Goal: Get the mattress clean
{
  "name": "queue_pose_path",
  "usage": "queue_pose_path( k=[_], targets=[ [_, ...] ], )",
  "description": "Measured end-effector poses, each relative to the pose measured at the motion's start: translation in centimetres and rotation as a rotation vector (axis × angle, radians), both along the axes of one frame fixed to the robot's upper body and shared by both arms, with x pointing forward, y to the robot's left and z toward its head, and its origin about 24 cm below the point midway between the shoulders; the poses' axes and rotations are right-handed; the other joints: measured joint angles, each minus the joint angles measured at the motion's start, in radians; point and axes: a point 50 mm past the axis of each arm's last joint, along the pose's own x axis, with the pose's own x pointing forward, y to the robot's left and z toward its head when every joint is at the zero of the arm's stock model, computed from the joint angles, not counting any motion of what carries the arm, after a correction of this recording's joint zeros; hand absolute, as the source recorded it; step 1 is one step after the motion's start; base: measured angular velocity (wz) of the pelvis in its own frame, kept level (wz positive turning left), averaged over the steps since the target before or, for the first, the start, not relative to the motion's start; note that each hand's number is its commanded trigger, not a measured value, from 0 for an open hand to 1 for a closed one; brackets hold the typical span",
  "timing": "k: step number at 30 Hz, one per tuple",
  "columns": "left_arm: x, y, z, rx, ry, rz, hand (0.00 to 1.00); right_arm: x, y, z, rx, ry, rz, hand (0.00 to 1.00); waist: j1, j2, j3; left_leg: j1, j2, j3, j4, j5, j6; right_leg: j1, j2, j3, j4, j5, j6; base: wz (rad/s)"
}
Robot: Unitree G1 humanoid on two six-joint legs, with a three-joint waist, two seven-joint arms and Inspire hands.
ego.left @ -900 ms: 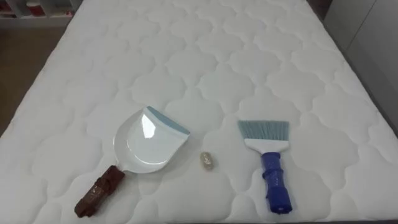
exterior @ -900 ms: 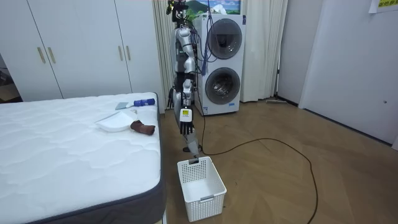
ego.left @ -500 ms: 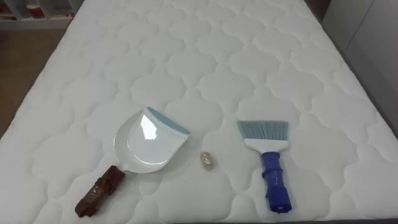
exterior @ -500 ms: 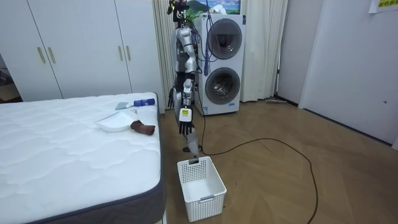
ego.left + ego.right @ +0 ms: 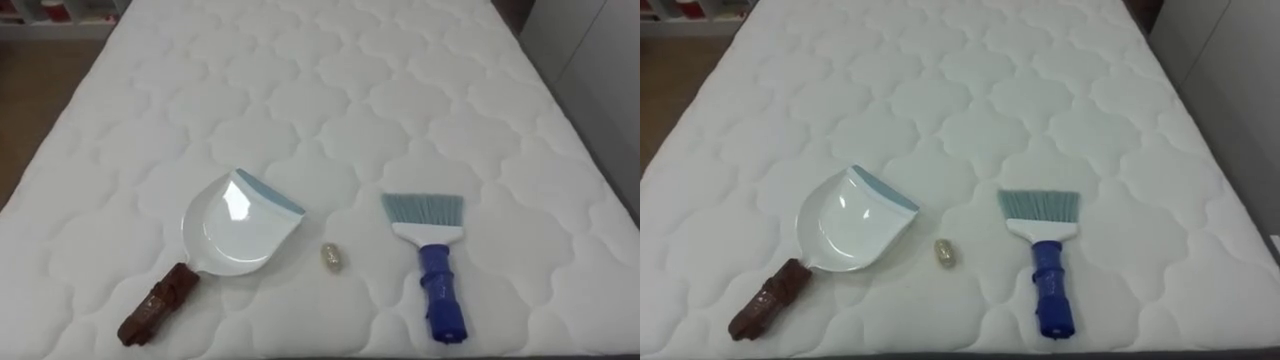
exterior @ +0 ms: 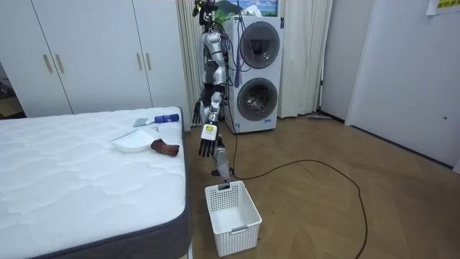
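Note:
On the white quilted mattress (image 5: 330,90) lies a white dustpan (image 5: 238,225) with a pale blue lip and a brown handle (image 5: 155,305) that points toward me at the lower left. A brush (image 5: 432,260) with grey-blue bristles and a blue handle lies to its right. Between them sits a small beige scrap (image 5: 332,257). In the room view I stand at the bed's edge beside the dustpan (image 6: 131,142) and brush (image 6: 158,119). My left hand (image 6: 207,146) hangs near the mattress edge, fingers straight. My right hand (image 6: 196,114) shows small behind my body.
A white slatted basket (image 6: 231,216) stands on the wooden floor close to the bed's corner. Stacked washing machines (image 6: 255,72) are behind me and white wardrobes (image 6: 86,50) line the far wall. Bare wooden floor stretches toward the room view's right.
My left hand has swung toward the bed. The dustpan, brush and scrap lie as before; the eye view has shifted slightly.

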Motion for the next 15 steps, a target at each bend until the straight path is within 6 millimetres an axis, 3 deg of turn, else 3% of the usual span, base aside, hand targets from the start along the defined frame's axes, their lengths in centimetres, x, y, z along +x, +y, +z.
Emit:
queue_pose_path(
  k=[1,3,6,15],
  targets=[
    [0.8,0.1,0.3,0.021,-0.043,-0.005,0.00,0.1,0.1,0.0,-0.003,-0.006,0.012,0.00,0.001,0.003,-0.0020,-0.001,0.000,-0.001,0.000,0.000,0.000,-0.001,0.000,0.000,0.000,0.000,0.000,0.00],
    [2.5,0.3,1.0,0.050,-0.143,-0.017,0.00,0.2,0.1,0.0,-0.008,-0.016,0.022,0.00,0.006,0.000,0.0023,-0.006,0.000,-0.003,0.000,0.000,0.000,-0.005,0.000,-0.002,-0.001,0.000,0.000,0.02],
    [5.7,0.2,2.7,0.094,-0.337,-0.053,0.00,0.9,0.1,0.2,-0.029,-0.041,0.058,0.00,0.006,-0.002,-0.0004,-0.033,0.000,-0.005,0.002,0.003,0.005,-0.028,0.000,-0.003,0.000,0.005,0.000,0.00],
    [8.2,-0.8,4.4,0.141,-0.508,-0.138,0.00,1.0,0.3,0.2,-0.011,-0.040,0.106,0.00,0.001,-0.001,-0.0017,-0.013,0.000,-0.004,-0.003,0.003,0.005,-0.015,0.000,0.002,-0.003,0.017,0.002,-0.02]
  ],
)
